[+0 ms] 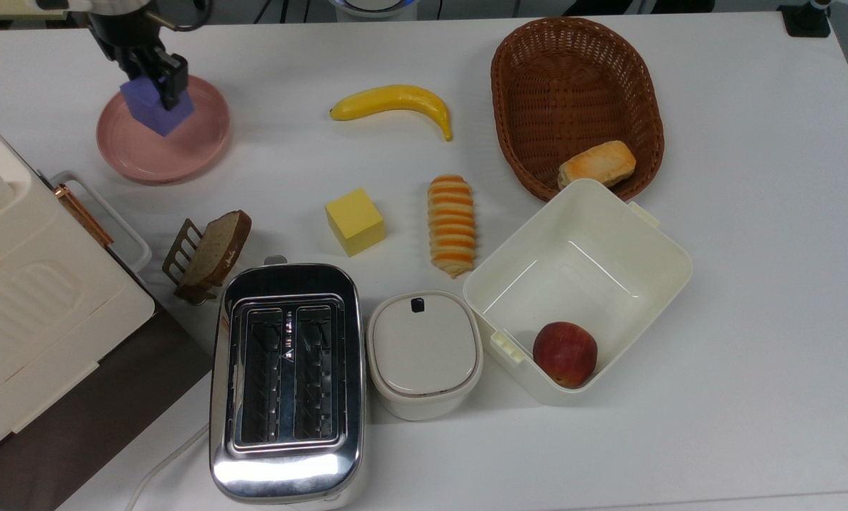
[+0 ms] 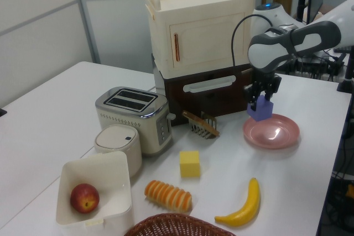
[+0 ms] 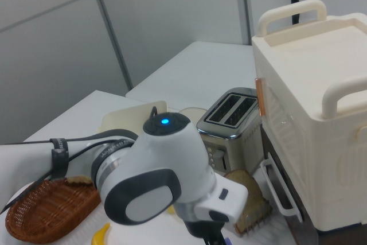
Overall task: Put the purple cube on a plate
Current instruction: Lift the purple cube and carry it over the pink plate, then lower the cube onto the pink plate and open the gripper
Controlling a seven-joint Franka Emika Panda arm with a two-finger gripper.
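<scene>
The gripper (image 1: 155, 74) hung over the plate (image 1: 140, 152), its two fingers clamped on opposite side faces of the purple cube (image 1: 155, 108). In the left view the cube (image 2: 260, 109) was clear of the plate (image 2: 276, 136), held in the air above the rim nearest the cream cabinet (image 2: 202, 31). In the top view it sat over the plate's upper half, toward the table's far edge.

The cube looked like a light, rigid block: matte, plain-faced, square-edged, nothing fragile about it. Flat parallel sides gave the fingers good purchase, and a matte skin should not slip much. The hold was high on the block, so most of its body hung below the fingertips.

The plate was glossy and shallow, so a drop from height could make the cube bounce or skid toward the raised rim; lowering before letting go seemed the safer call. The yellow cube (image 1: 354, 221) lay well away from the plate, beyond the toast rack (image 1: 195, 257).
</scene>
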